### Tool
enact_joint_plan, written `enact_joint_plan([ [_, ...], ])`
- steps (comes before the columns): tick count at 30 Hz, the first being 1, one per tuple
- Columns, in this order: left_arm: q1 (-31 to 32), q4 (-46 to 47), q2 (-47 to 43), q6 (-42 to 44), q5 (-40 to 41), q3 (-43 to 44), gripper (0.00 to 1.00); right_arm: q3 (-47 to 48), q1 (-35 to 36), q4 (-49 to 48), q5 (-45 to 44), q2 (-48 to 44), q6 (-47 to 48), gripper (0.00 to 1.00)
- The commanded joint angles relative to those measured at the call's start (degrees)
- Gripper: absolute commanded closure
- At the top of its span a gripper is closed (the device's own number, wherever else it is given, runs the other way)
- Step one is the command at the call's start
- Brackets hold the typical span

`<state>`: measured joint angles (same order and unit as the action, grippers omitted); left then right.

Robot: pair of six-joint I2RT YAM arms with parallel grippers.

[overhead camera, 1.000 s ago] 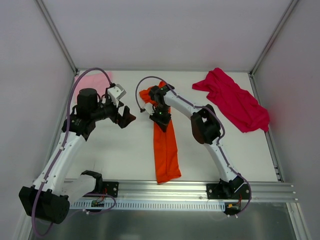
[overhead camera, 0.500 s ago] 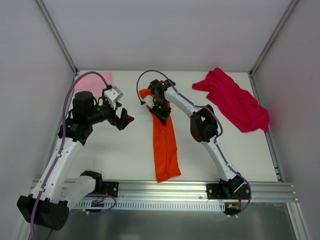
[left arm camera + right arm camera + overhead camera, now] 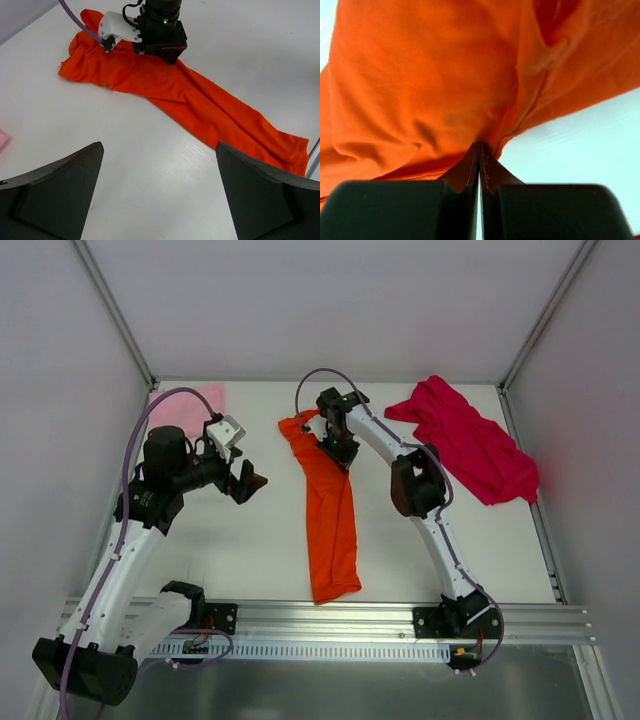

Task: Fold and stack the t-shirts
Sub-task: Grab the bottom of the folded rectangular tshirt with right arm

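The orange t-shirt (image 3: 331, 510) lies as a long bunched strip down the table's middle; it also shows in the left wrist view (image 3: 190, 100) and fills the right wrist view (image 3: 435, 75). My right gripper (image 3: 339, 448) is shut on the orange shirt's far end, its fingertips (image 3: 480, 148) pinching a fold. My left gripper (image 3: 248, 480) is open and empty above bare table, left of the orange shirt. The magenta t-shirt (image 3: 470, 445) lies crumpled at the far right. The light pink t-shirt (image 3: 190, 405) lies at the far left corner, partly behind the left arm.
White walls and metal posts enclose the table (image 3: 250, 550) on three sides. A metal rail (image 3: 350, 625) with the arm bases runs along the near edge. The right arm's cable (image 3: 310, 380) loops above the orange shirt.
My right gripper has moved to the right and toward the far side, pulling the orange shirt's top end with it. The left arm shifted slightly toward the near left.
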<state>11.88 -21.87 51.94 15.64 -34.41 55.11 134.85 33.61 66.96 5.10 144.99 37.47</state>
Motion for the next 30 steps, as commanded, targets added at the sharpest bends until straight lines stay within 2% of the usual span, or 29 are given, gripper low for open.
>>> enact_joint_plan([
  [1,-0.81,0.77,-1.23,-0.26,-0.74,-1.23,0.02,-3.70,0.32,-4.01,-0.45,-6.10,-0.12,0.99],
  [3,-0.81,0.86,-1.23,-0.17,-0.74,-1.50,0.02,-5.38,0.67,-4.47,0.43,-7.87,1.54,0.99],
  [5,-0.81,1.30,-1.06,-0.08,-0.65,-1.85,0.02,-5.82,1.11,-4.47,0.35,-9.54,2.60,0.94],
  [8,-0.81,2.00,-0.35,-0.08,-1.09,-2.38,0.02,-10.20,2.69,-7.62,-2.62,-13.49,5.32,0.97],
  [12,-0.89,2.53,0.70,0.09,-1.18,-2.90,0.02,-24.06,6.90,-18.15,-8.87,-21.93,10.06,0.96],
  [14,-0.81,2.62,1.32,0.27,-1.09,-2.91,0.02,-25.59,8.05,-18.79,-10.90,-24.83,10.17,0.89],
  [15,-0.89,2.62,1.49,0.36,-1.09,-2.91,0.02,-25.69,8.14,-18.53,-10.64,-25.62,9.99,0.79],
  [17,-0.81,2.62,1.93,0.45,-0.74,-2.82,0.02,-25.86,8.40,-17.22,-9.59,-27.65,9.38,0.67],
  [18,-0.89,2.62,2.11,0.53,-0.66,-2.73,0.02,-27.34,8.49,-16.17,-8.80,-28.61,8.85,0.54],
  [21,-0.81,2.53,2.55,0.62,-0.22,-2.73,0.02,-33.13,9.98,-16.41,-5.72,-34.75,7.70,0.34],
  [22,-0.81,2.62,2.81,0.62,0.31,-2.64,0.02,-37.68,11.12,-16.68,-5.72,-37.91,7.79,0.34],
  [24,-0.81,2.71,3.07,0.71,1.19,-2.47,0.02,-40.96,11.57,-15.72,-5.72,-40.30,7.62,0.35],
  [30,-1.15,2.62,3.16,0.88,3.65,-1.76,0.02,-50.72,12.09,-5.98,5.87,-45.93,8.84,0.34],
])
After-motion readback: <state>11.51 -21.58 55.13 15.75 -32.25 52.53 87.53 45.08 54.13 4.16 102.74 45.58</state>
